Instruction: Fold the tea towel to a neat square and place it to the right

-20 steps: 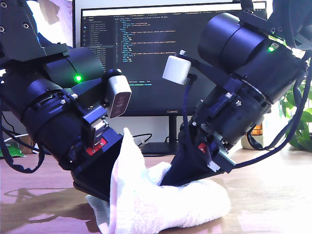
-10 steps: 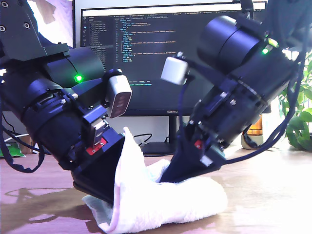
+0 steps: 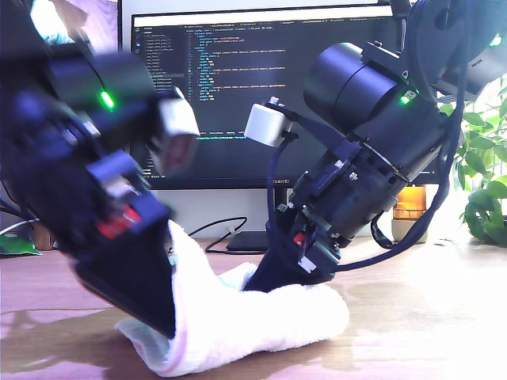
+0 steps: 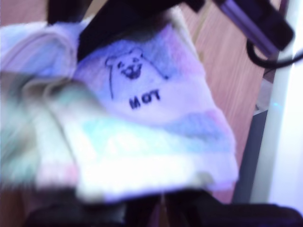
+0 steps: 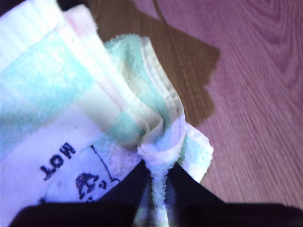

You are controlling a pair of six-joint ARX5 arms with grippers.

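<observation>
Towel (image 3: 261, 328) is lying bunched on the wooden table (image 3: 428, 317), in front of the monitor (image 3: 230, 87), with both arms bearing down on it. Second gripper (image 5: 156, 189) is pinching a gathered fold, its jaws nearly closed with terry squeezed between them. First gripper (image 4: 161, 203) is showing only as a dark blur beneath the cloth, so whether its jaws are gripping cannot be told. The cloth is looking soft, light and floppy; it is likely to sag and slump wherever it is unsupported, so taking it by hemmed corners or along the pink-striped edge seems the surest way to a square fold.
</observation>
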